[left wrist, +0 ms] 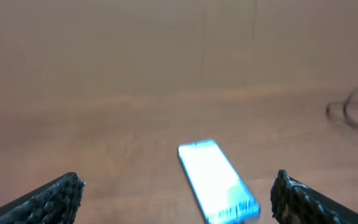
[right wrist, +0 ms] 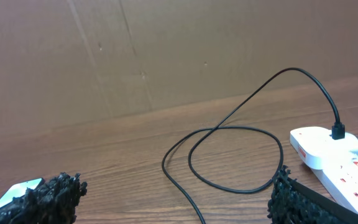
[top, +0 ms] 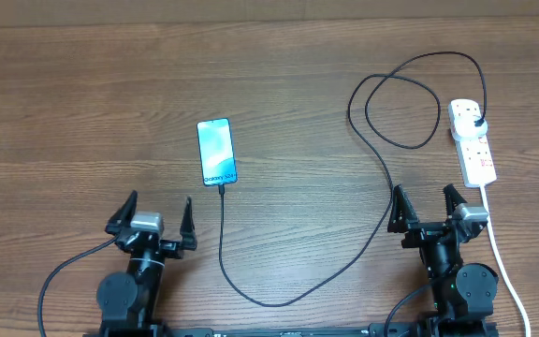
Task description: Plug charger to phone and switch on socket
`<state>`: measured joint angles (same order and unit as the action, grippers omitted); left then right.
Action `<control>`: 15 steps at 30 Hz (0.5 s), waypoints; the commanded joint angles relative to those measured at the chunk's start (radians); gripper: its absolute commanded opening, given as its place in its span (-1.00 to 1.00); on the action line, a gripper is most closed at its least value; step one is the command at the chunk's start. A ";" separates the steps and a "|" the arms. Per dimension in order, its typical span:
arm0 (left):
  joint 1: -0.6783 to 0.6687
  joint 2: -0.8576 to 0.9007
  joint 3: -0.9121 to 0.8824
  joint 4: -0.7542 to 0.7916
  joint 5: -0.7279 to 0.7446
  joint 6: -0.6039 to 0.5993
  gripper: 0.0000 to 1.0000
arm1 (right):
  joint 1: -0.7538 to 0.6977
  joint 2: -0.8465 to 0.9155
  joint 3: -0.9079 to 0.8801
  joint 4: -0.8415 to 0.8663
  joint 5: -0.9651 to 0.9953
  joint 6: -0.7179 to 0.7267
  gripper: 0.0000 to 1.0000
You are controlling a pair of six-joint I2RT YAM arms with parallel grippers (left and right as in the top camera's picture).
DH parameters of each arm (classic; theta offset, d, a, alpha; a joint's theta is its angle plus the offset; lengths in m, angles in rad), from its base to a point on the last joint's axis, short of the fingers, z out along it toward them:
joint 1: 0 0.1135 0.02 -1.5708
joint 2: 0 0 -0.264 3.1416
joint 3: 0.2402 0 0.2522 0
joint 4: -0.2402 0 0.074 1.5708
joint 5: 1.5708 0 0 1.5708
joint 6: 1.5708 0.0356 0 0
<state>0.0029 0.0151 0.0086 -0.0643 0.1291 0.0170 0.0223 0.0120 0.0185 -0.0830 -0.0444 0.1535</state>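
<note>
Charger (top: pixel 222 225) meets phone (top: pixel 216 152) at 6 o'clock end, plugged into socket (top: pixel 475 154) | left pincer (top: pixel 159 200), right pincer (top: pixel 425 192) both apart, empty | advice: right closes tips, presses red switch (top: pixel 484 166) squarely, at its 1 o'clock.

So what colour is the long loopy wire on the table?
Black. The charger wire shows best in the overhead view.

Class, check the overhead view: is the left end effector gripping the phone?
No, the left end effector stands open and empty, short of the phone and not touching it.
</note>
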 commanded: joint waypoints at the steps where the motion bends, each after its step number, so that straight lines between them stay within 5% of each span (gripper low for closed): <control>1: 0.010 -0.012 -0.004 -0.005 -0.014 0.040 1.00 | 0.006 -0.009 -0.011 0.002 0.010 0.003 1.00; 15: 0.010 -0.011 -0.004 -0.003 -0.009 0.040 0.99 | 0.006 -0.009 -0.011 0.002 0.010 0.003 1.00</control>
<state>0.0029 0.0139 0.0086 -0.0647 0.1265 0.0341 0.0223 0.0120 0.0185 -0.0837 -0.0444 0.1535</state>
